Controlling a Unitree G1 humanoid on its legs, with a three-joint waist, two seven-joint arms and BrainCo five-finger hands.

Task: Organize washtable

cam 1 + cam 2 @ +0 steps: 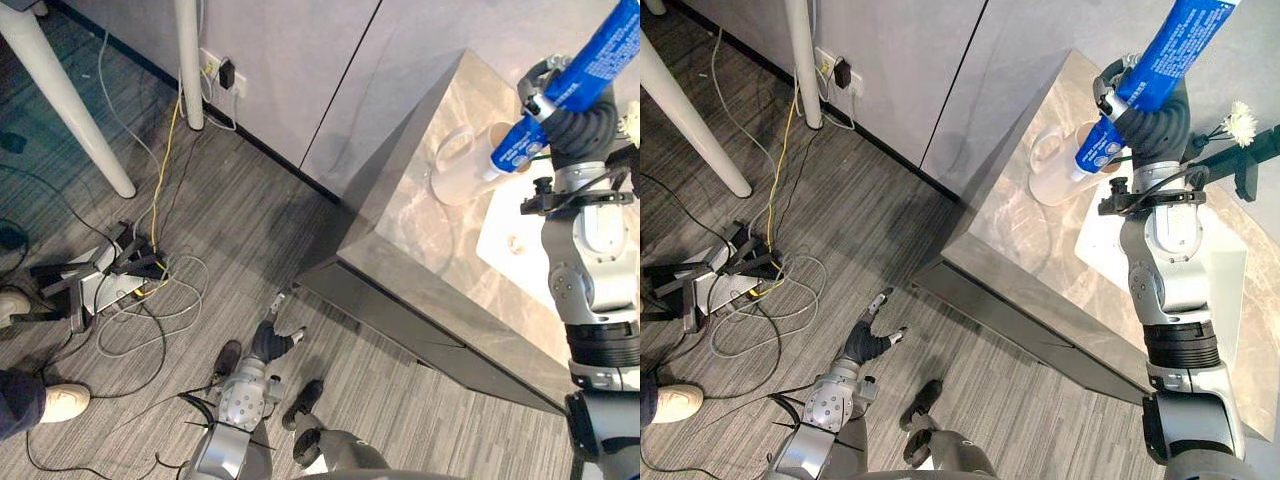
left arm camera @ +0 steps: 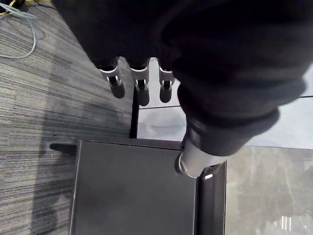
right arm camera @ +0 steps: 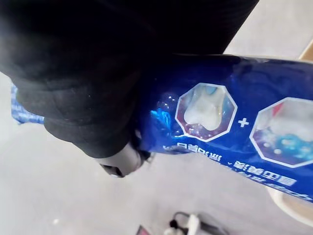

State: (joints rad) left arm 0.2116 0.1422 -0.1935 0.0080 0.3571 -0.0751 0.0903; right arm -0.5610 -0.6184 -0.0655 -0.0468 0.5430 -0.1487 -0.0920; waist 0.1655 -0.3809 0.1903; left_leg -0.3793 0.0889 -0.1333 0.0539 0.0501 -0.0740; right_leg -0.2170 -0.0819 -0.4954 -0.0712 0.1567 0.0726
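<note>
The right hand (image 1: 578, 128) is raised above the marble washtable (image 1: 420, 235), its fingers curled round a blue toothpaste tube (image 1: 585, 75) near the tube's lower part. In the right wrist view we see the tube (image 3: 210, 122) pressed against the hand's dark cover.

We read the tube's long axis as slanting: the upper end points up and to the far right, and the lower end dips left toward a white cup (image 1: 462, 168). The cup sits on the far left part of the table with its handle turned left. The lower end of the tube overlaps the cup's mouth in both eye views, but we cannot tell whether it is above the rim or already past it.

A white tray (image 1: 1095, 240) lies just right of the cup, under the forearm, and a flower (image 1: 1240, 122) shows further right.

The left hand (image 1: 866, 340) hangs low over the floor (image 1: 230, 220), close beside the table, with its fingers (image 2: 142, 88) straight and holding nothing.

We judge that the coming move belongs to the right hand, since the cup lies directly below and left of the tube's lower end
</note>
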